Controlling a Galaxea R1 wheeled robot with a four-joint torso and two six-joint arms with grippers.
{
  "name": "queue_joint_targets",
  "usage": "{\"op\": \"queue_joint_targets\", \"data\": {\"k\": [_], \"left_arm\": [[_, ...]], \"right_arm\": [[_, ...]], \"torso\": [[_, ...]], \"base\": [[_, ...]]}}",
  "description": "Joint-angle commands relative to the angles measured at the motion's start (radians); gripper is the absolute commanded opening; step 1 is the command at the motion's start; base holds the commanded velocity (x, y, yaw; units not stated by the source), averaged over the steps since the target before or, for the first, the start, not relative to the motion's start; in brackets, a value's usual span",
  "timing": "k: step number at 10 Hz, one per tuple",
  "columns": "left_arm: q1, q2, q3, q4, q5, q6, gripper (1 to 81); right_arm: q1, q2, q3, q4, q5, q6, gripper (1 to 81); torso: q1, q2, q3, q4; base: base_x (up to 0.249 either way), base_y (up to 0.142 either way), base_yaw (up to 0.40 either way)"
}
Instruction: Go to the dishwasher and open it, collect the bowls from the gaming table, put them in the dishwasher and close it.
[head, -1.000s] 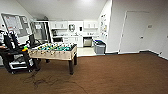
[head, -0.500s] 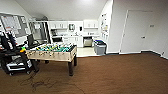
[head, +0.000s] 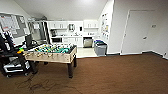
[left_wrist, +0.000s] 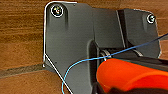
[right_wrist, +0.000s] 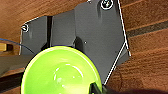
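**Colleague:** What's in front of you?

**Me:** From the head camera I'm looking across a brown wood-plank floor (head: 120, 75) toward a small white kitchenette (head: 72, 32) at the far end of the room. The built-in stainless-steel-fronted dishwasher (head: 88, 42) sits under the white counter there, near the right end of the cabinet run, and its door looks closed. Just to its right stands a grey bin with a blue rim (head: 100, 48).

**Colleague:** Anything between you and it?

**Me:** A table-football table with a green field and pale wooden sides (head: 51, 53) stands to the left of my path, well short of the kitchenette. Left of that is a dark cart with black gear on it (head: 11, 60). A closed white door (head: 136, 32) is in the wall on the right.

**Colleague:** And the bowls?

**Me:** My right wrist camera has a round lime-green bowl (right_wrist: 61, 72) close up, open side facing the lens and empty, with floorboards behind it. It sits right at my right hand, but the fingers are hard to make out, so I cannot tell whether they grip it. My left wrist camera has a rounded red-orange object (left_wrist: 130, 75) close up, with a thin blue cable (left_wrist: 100, 58) running past above it. I cannot tell the left hand's state either.
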Motion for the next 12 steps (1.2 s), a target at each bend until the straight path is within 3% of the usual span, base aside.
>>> {"op": "queue_joint_targets", "data": {"k": [1, 12], "left_arm": [[-0.054, -0.002, -0.002, 0.004, 0.065, 0.002, 1.0], [-0.051, -0.001, -0.002, 0.006, 0.065, 0.005, 1.0]], "right_arm": [[0.042, -0.016, 0.001, -0.004, -0.050, -0.003, 1.0], [0.042, -0.011, 0.001, -0.004, -0.052, -0.003, 1.0]], "torso": [[0.000, 0.000, 0.000, 0.000], [0.000, 0.000, 0.000, 0.000]], "base": [[0.169, 0.000, 0.000], [0.169, 0.000, 0.000]]}}
